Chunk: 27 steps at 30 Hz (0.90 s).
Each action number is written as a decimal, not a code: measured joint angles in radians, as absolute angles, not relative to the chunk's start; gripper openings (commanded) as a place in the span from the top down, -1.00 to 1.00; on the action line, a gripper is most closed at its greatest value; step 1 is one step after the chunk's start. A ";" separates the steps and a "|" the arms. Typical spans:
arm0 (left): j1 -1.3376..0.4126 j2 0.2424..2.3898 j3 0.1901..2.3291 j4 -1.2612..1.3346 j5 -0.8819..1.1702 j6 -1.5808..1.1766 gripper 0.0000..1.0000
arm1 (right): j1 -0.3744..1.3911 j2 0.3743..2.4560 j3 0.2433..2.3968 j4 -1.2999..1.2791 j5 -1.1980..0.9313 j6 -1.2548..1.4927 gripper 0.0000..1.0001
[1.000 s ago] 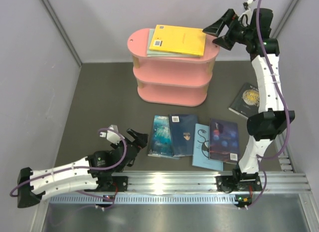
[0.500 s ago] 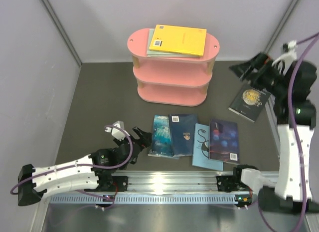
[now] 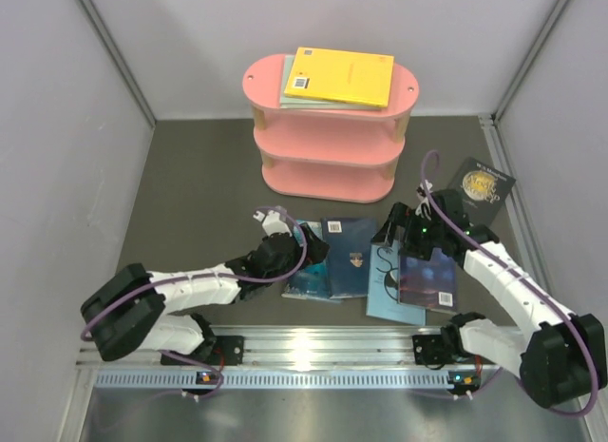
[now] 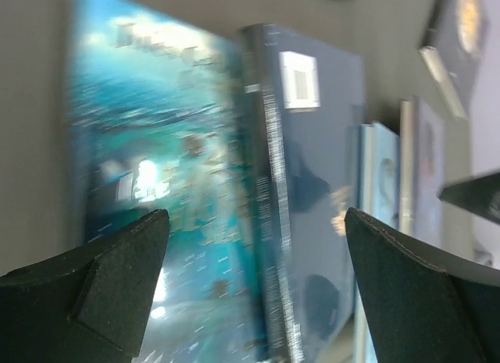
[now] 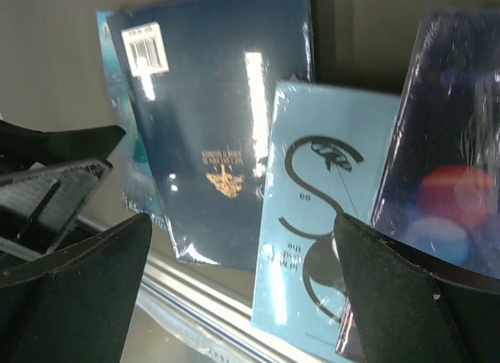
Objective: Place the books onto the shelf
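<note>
The pink three-tier shelf with oval boards and light wooden posts (image 3: 328, 152) stands at the far middle of the dark grey worktop (image 3: 190, 195). A bright yellow thin book (image 3: 342, 76) lies on its top board, over a pale grey-green book (image 3: 286, 81) whose left edge peeks out. A small white barcode sticker (image 3: 302, 82) sits on the yellow book's near left corner. Four more books lie flat in a row near the silver metal rail (image 3: 332, 352), their long edges touching or overlapping: a teal book (image 3: 306, 266), a navy book (image 3: 350, 257), a light blue book (image 3: 385, 290) and a purple book (image 3: 429, 271). A black book with a gold round emblem (image 3: 480, 185) lies apart, far right, close to the right wall. A strip of worktop runs between the shelf and the row, and a wider stretch lies to the left. The left claw (image 3: 309, 240) hangs wide open over the teal book, holding nothing. The right claw (image 3: 397, 228) is wide open too, over the far ends of the light blue and purple books, holding nothing. The navy book (image 5: 219, 129) has a white barcode label (image 5: 146, 49) and a small gold crest (image 5: 226, 172); its letters are too small to read. The light blue book (image 5: 328, 222) shows a big black curly S.
</note>
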State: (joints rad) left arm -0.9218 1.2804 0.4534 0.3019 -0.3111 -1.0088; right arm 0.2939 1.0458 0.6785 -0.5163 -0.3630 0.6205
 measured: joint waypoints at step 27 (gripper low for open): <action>-0.909 1.566 0.616 0.474 -0.138 -0.986 -0.65 | 0.294 1.222 0.593 -0.203 -0.373 0.602 -0.99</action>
State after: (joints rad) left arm -0.9089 1.5661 0.6159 0.4744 -0.1383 -0.9859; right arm 0.2943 1.2217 0.5934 -0.2031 -0.3729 0.6022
